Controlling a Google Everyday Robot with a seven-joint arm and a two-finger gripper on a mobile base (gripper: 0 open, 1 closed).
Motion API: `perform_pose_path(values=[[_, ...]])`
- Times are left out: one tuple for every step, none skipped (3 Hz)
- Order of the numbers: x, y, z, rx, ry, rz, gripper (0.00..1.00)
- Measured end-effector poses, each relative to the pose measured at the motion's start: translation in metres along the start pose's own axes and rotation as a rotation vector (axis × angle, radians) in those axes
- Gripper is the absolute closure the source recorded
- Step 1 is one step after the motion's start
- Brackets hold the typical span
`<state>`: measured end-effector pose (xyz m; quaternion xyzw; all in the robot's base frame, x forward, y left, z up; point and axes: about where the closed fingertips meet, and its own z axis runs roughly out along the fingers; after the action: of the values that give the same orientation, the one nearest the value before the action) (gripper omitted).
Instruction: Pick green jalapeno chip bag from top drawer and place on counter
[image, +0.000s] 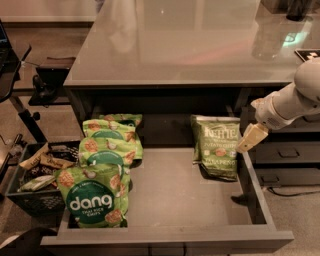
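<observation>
Now reaching: gripper at the drawer's right wall, bag not yet grasped

Top drawer (175, 200) is pulled open below the counter (175, 45). Green jalapeno chip bag (216, 146) stands upright on the drawer floor in the drawer's back-right part, lettering to the front, with its right edge near the drawer's right wall. Gripper (251, 137) hangs above that right wall, toward the drawer's back, just beside the bag's upper right corner. Whether it touches the bag cannot be told. How far open the gripper is cannot be told either, and nothing shows in its hold. A stack of brighter dang bags (95, 195) fills the drawer's left side, well apart from the target. A dark crate (30, 200) of snack packs sits on the floor left of the drawer.

Step judged: approach phase of the pick, early in the task. Lift and place on the counter are not done. The next move likely calls for shifting the gripper inward off the drawer's right wall to above the bag, then descending and closing on a crinkly edge or fold. Risks: clipping the drawer wall, or the thin bag sliding along the drawer floor instead of being pinched.
</observation>
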<state>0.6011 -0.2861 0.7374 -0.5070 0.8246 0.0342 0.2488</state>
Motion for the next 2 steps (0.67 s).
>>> perform_pose_path(values=[[-0.002,0.001,0.02,-0.023,-0.013,0.008,0.0],[-0.011,0.005,0.04,-0.049,-0.033,-0.025,0.0]])
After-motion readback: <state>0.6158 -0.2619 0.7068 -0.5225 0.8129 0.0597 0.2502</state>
